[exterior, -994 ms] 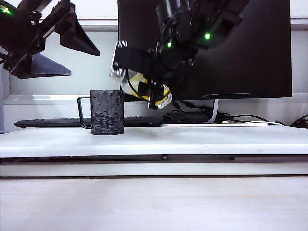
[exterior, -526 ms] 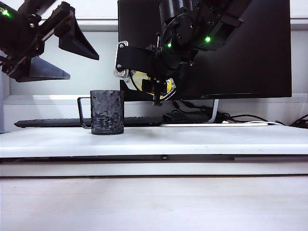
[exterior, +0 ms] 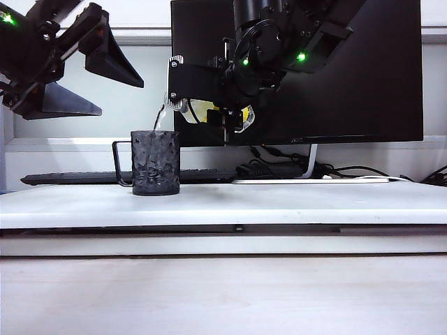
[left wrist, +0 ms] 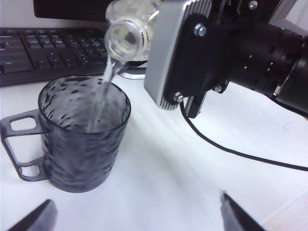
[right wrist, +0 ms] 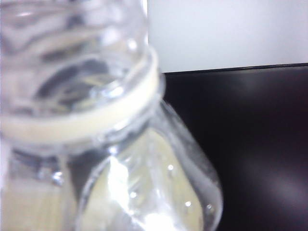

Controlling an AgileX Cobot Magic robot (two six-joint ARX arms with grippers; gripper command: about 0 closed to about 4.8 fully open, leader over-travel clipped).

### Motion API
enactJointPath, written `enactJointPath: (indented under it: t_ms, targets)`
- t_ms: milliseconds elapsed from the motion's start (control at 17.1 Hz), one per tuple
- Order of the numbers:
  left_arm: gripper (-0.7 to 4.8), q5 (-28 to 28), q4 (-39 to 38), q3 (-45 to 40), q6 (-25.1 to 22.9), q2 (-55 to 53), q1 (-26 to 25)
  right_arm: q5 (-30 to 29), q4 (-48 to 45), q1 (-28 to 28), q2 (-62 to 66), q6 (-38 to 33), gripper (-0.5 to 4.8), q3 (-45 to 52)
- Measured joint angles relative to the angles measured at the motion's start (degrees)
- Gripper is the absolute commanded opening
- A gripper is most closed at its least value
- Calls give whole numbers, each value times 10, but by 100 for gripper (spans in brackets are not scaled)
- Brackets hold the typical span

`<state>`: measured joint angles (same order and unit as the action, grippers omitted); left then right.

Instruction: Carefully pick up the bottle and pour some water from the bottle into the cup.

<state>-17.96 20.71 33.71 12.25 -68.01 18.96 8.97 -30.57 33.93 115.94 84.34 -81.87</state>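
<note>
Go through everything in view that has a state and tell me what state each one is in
Clear plastic bottle with yellow label: uncapped, tipped, pouring.
Water stream: falling into the cup.
Dark hammered cup: upright on the table, receiving water.
Right claw: shut on the bottle.
Left claw: open, empty, raised left of the cup.

White table (exterior: 293, 202) carries the cup (exterior: 155, 162), handle at its 9 o'clock. Keyboard (exterior: 77, 178) lies behind it at 12. Monitor foot (exterior: 307, 174) and cables (exterior: 363, 169) at 3.
</note>
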Motion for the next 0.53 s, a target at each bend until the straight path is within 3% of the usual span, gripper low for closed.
enactJointPath:
  t_ms: [526]
  targets:
    - [479,-11,-12,0,0,0,0,0,-10,0,0,40,202,0]
